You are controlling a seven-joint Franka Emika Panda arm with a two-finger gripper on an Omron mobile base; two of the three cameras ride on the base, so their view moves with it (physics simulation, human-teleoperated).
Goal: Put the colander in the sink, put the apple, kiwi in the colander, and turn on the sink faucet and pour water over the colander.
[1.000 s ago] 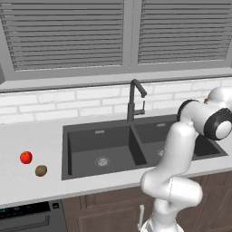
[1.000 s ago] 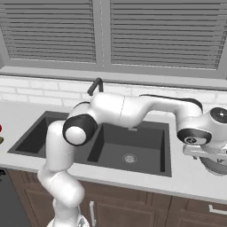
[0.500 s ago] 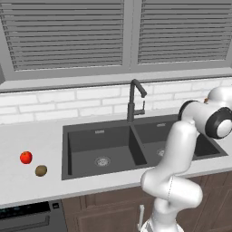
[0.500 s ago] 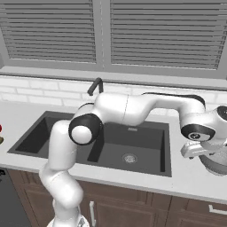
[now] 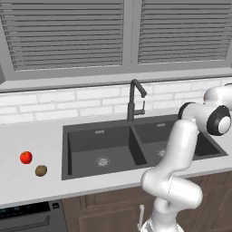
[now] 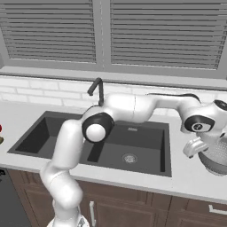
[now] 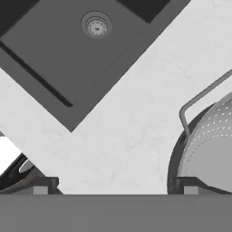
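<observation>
On the far left of the pale grey stone surface (image 5: 27, 181) you see the small round bright red apple (image 5: 26, 157), and just beside it, a little nearer to you, the small brown-olive oval kiwi (image 5: 41, 170); both lie well apart from everything else. To their right is the dark grey rectangular double-basin sink (image 5: 99, 147), with a round metal drain in each basin, and behind the wall between the two basins stands the tall thin dark grey faucet with its angled spout (image 5: 134, 99). The white arm reaches over the sink toward the right. At the far right, past the sink's edge, the round silver-grey metal mesh colander (image 6: 216, 155) sits on the surface, and the two-finger gripper (image 7: 115, 186) hangs just above it at its left side. In the hand view the fingers (image 7: 189, 186) stand wide apart: one tip is over the colander's rim, next to its thin wire handle, and the other is over bare surface. They hold nothing. Whether a tip touches the rim, you cannot tell.
</observation>
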